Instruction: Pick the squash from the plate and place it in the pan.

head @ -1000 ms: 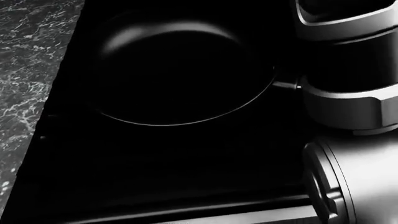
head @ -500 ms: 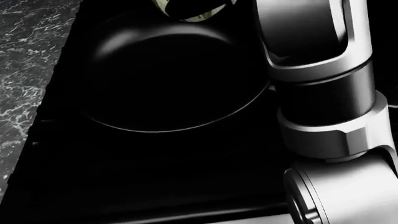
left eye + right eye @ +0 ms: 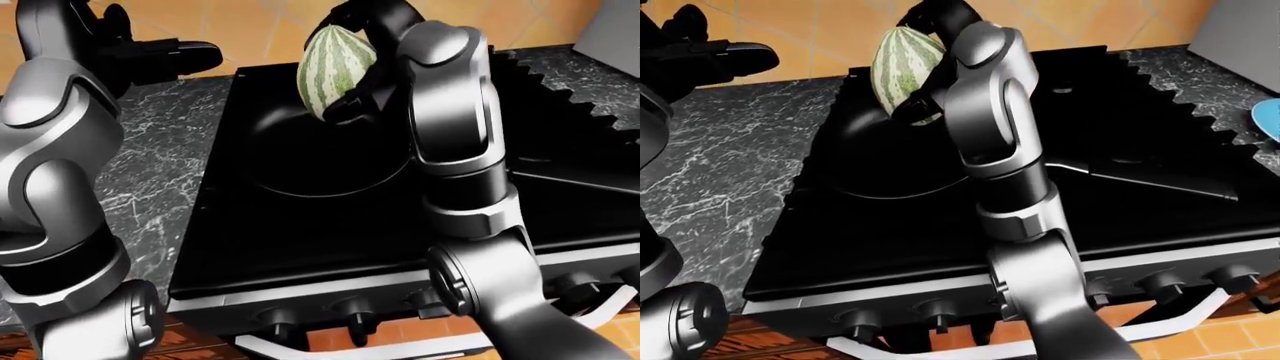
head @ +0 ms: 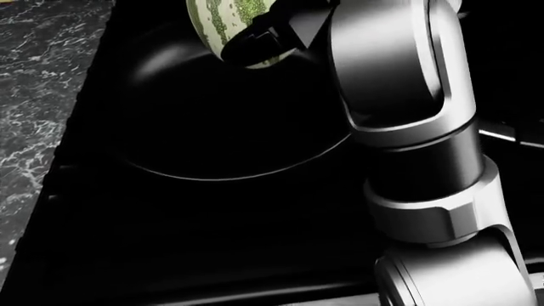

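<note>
Clearly the squash [image 3: 336,69] is off the plate and in the air: it hangs upright, pointed end up, over the far rim of the pan [image 3: 320,154], which sits on the black stove [image 3: 330,232] set into the marble table [image 3: 160,172]. A sliver of what may be the plate [image 3: 1267,118] shows blue at the right edge of the right-eye view, well apart from the pan.

By its look the squash is a stiff, hard-skinned thing, smooth and striped green and pale, probably fairly heavy for its size and likely to slip on its rounded skin. It should not bruise easily, but a drop into the pan could make it roll. The best hold is judged to be around the widest part of the belly, where the fingers can wrap the curve, not near the tapering tip.

The right hand [image 3: 362,45] has it that way: dark fingers [image 4: 255,38] curl closed around the lower side and back of the squash, touching it, with no gap visible. The left hand [image 3: 165,54] hovers apart at the upper left of the left-eye view, holding nothing, its fingers stretched out loosely.
</note>
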### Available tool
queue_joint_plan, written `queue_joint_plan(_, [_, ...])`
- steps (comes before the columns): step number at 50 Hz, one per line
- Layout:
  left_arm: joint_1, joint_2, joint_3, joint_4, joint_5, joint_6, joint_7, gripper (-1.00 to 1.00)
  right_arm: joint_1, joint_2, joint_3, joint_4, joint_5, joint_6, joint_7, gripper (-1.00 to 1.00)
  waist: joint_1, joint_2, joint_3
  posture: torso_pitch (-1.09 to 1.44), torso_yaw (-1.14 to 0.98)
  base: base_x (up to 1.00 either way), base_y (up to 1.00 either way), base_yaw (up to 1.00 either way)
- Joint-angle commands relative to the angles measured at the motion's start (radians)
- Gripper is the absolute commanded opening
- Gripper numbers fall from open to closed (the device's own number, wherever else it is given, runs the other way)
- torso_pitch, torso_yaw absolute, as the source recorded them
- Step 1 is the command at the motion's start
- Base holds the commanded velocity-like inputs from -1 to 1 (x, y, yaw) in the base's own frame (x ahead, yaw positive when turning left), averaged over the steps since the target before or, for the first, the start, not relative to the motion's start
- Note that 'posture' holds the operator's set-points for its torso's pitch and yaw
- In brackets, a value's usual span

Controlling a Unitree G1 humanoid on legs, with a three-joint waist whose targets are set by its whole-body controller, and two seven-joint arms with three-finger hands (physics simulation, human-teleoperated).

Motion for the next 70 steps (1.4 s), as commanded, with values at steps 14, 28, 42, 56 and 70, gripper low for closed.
queue_joint_plan(14, [-0.034,0.015,0.014,-0.021,0.003,-0.026,0.001,1.0,-0.018,0.012,-0.021,0.005,0.055,-0.104,-0.088,-1.0,-0.001,0.008,-0.038,0.0,0.0,0.0,0.0,0.0])
queue_joint_plan(28, [-0.031,0.014,0.012,-0.014,0.006,-0.035,0.0,1.0,0.0,0.032,-0.02,0.041,0.116,-0.158,-0.158,-1.0,0.0,0.007,-0.041,0.0,0.0,0.0,0.0,0.0])
queue_joint_plan(42, [-0.031,0.014,0.012,-0.019,0.004,-0.032,0.002,1.0,0.044,0.05,-0.014,0.058,0.161,-0.222,-0.218,-1.0,0.0,0.007,-0.043,0.0,0.0,0.0,0.0,0.0])
queue_joint_plan(56, [-0.032,0.015,0.014,-0.018,0.003,-0.031,0.002,1.0,0.071,0.057,-0.021,0.1,0.209,-0.29,-0.286,-1.0,0.0,0.006,-0.045,0.0,0.0,0.0,0.0,0.0])
queue_joint_plan(70, [-0.031,0.017,0.016,-0.013,0.002,-0.036,0.002,1.0,0.092,0.062,-0.014,0.126,0.228,-0.317,-0.304,-1.0,0.0,0.005,-0.046,0.0,0.0,0.0,0.0,0.0])
